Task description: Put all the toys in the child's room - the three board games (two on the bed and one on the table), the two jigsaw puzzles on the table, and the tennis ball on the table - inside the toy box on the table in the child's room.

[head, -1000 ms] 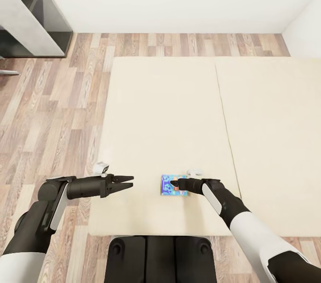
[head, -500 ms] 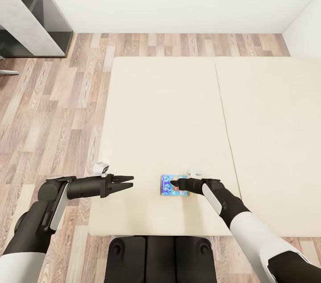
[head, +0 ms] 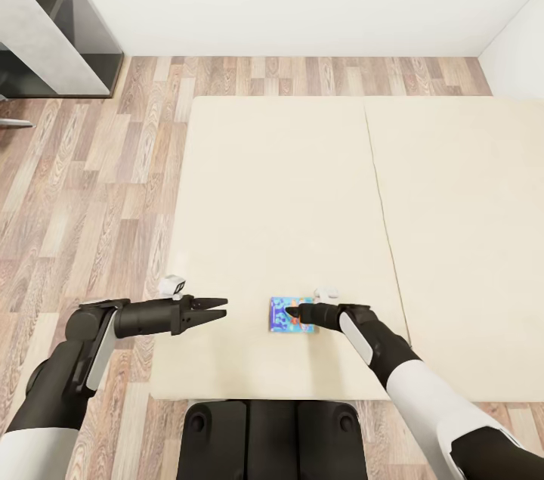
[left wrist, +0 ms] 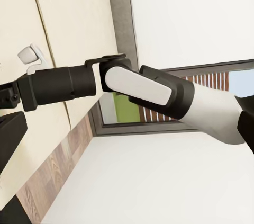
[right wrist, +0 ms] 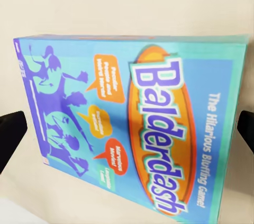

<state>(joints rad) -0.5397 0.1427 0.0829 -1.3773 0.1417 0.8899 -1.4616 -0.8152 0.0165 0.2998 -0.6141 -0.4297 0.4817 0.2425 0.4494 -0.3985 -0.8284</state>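
Note:
A small blue board game [head: 280,317], lettered Balderdash [right wrist: 137,123], lies flat near the front edge of the bed's beige mattress [head: 279,185]. My right gripper [head: 298,311] hovers low over it and is open; one dark fingertip [right wrist: 11,134] shows on either side of the box, with no contact that I can see. My left gripper [head: 217,307] is open and holds nothing. It hangs over the mattress a short way to the left of the game, pointing toward it. The table, toy box, puzzles and ball are out of view.
A seam [head: 381,200] splits the mattress into two parts. Wood-plank floor [head: 91,185] runs along the bed's left side and far end. A grey shelf unit [head: 53,26] stands at the back left against the white wall. My base [head: 272,438] sits at the bed's near edge.
My right gripper has crept slightly to the left, and the blue game has moved with it. The left arm has stayed in place.

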